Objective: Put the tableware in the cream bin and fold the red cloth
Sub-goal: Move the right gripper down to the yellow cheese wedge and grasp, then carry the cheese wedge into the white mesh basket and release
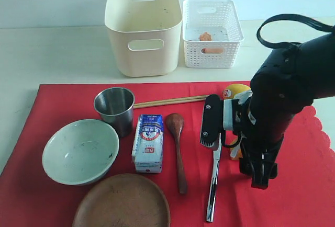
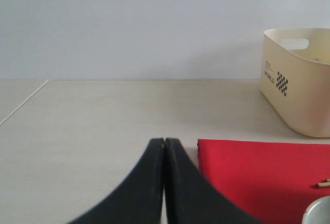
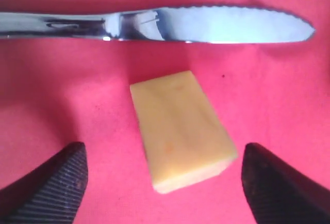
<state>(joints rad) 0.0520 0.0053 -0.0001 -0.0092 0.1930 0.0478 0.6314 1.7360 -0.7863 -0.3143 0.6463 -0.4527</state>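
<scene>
1. The left gripper (image 2: 164,149) is shown only by the left wrist view. Its two black fingers (image 2: 139,188) are pressed together with nothing between them, above the pale table (image 2: 93,131) and just beside a corner of the red cloth (image 2: 258,167).
2. In the same view a checkered print is seen on the wall of the cream bin (image 2: 299,90). This print is not given by the exterior view.
3. In the exterior view the red cloth is seen spread flat and unfolded, with its scalloped edge at the right.
4. At the left of the cloth the pale green-white bowl (image 1: 80,151) is placed. The steel cup (image 1: 114,109) stands upright just behind it to the right, and the round brown plate (image 1: 123,201) lies in front, cut by the picture's lower edge.
5. Next, the milk carton (image 1: 148,142) lies flat. The wooden chopsticks (image 1: 170,101) are laid behind it, starting at the cup.
6. The dark wooden spoon (image 1: 178,148) is found right of the carton, and then the silver table knife (image 1: 213,190), whose far part is covered by the right arm (image 1: 288,91).
7. Behind the cloth the cream bin stands on the table. The white lattice basket (image 1: 212,25), with small orange pieces (image 1: 207,36) in it, is just beside it on the right. All the tableware is outside the bin.
8. The right gripper (image 3: 165,175) is best seen in the right wrist view, where its ribbed fingers (image 3: 51,188) are held wide apart.
9. A cheese block (image 3: 178,128) lies on the cloth between these fingers and is touched by neither. The serrated knife blade lies beyond it.
10. A yellow fruit (image 1: 235,89) behind the right arm is shown only by the exterior view.
</scene>
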